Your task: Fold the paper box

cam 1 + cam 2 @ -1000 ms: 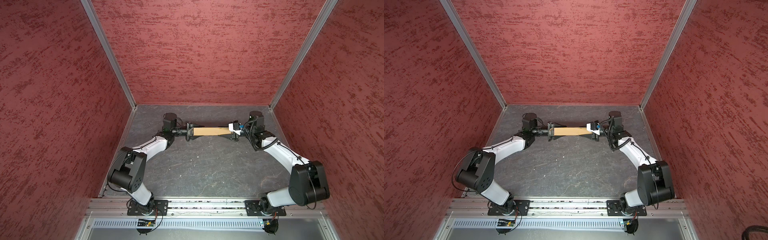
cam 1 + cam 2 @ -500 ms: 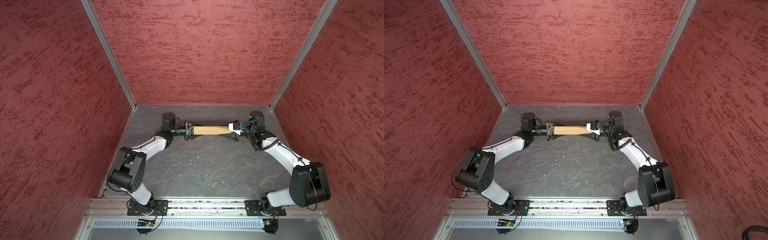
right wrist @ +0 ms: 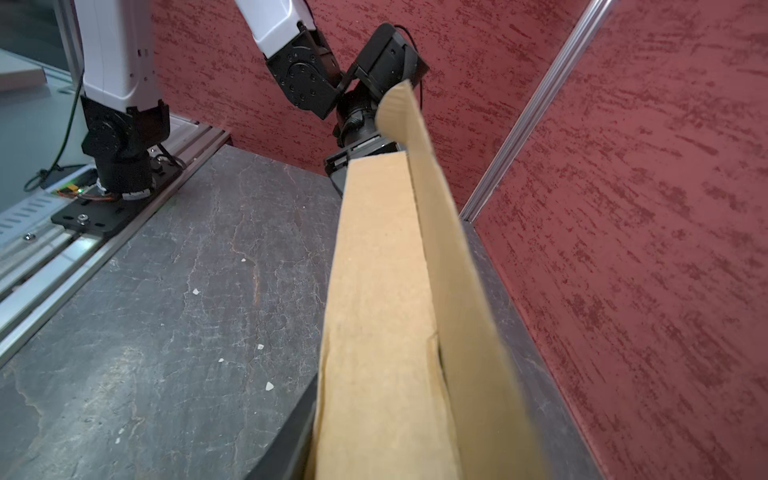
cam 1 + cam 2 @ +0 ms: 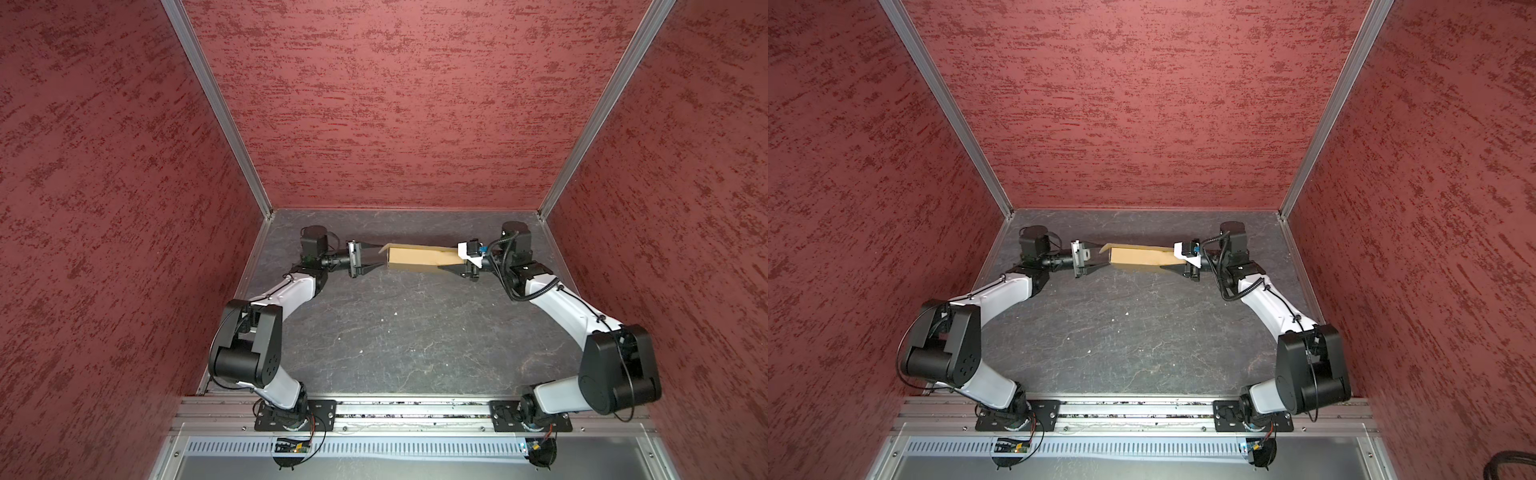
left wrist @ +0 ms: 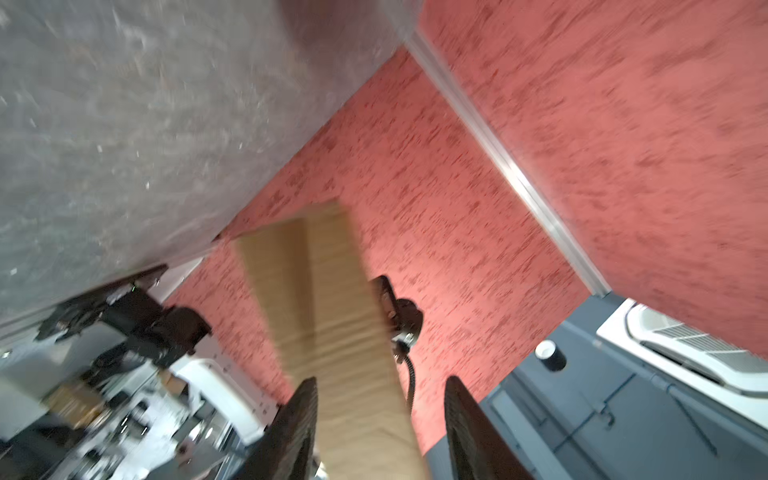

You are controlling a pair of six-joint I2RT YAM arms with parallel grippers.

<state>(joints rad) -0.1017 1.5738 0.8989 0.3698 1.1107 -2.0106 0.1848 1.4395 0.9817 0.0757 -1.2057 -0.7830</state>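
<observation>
The dark table (image 4: 395, 332) runs up to the back wall (image 4: 395, 104). Close to that wall the paper box (image 4: 415, 257) is held up off the table, folded narrow, with one long flap (image 3: 449, 249) loose on its wall-facing side. I cannot see inside it. My right gripper (image 4: 451, 261) is clamped on one end. My left gripper (image 4: 380, 257) is drawing back from the other end with its jaws parted. White specks (image 4: 395, 313) lie farther from the wall.
</observation>
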